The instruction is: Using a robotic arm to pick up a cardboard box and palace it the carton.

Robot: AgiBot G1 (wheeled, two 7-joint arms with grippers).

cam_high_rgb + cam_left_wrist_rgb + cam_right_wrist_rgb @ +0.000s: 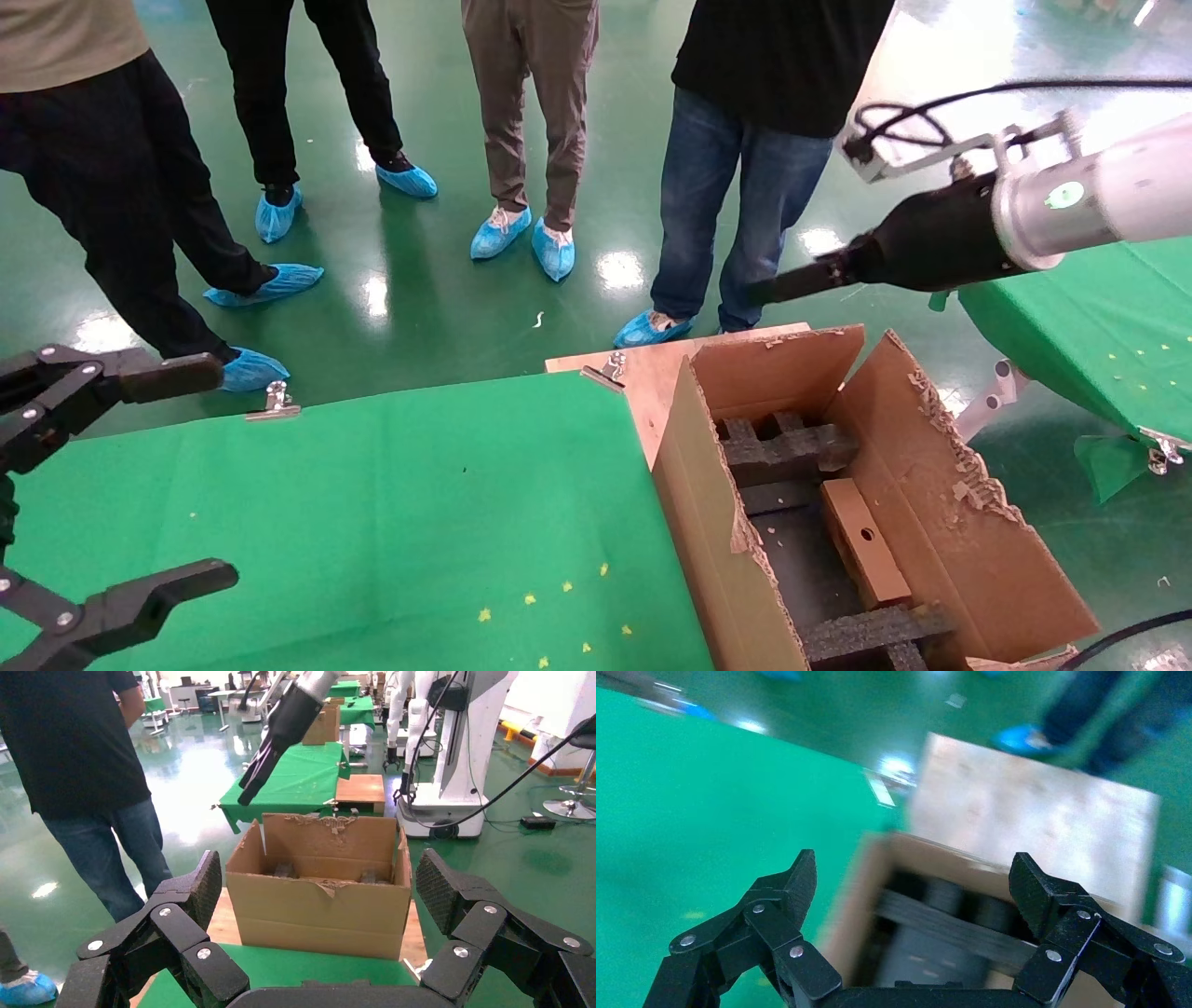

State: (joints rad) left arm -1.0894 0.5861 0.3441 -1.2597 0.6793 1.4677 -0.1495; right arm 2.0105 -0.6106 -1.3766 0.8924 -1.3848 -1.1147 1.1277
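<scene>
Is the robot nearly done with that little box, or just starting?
Nearly done, it seems. The box already lies inside the carton, among the black foam. The right pincer is open and empty above the carton; the left pincer sits open, idle. Nothing obvious is left.

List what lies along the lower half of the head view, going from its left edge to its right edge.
Left gripper, open → green cloth with yellow specks → near wall of the carton → black foam inserts → cardboard box lying inside the carton → the carton's ragged right flap.
</scene>
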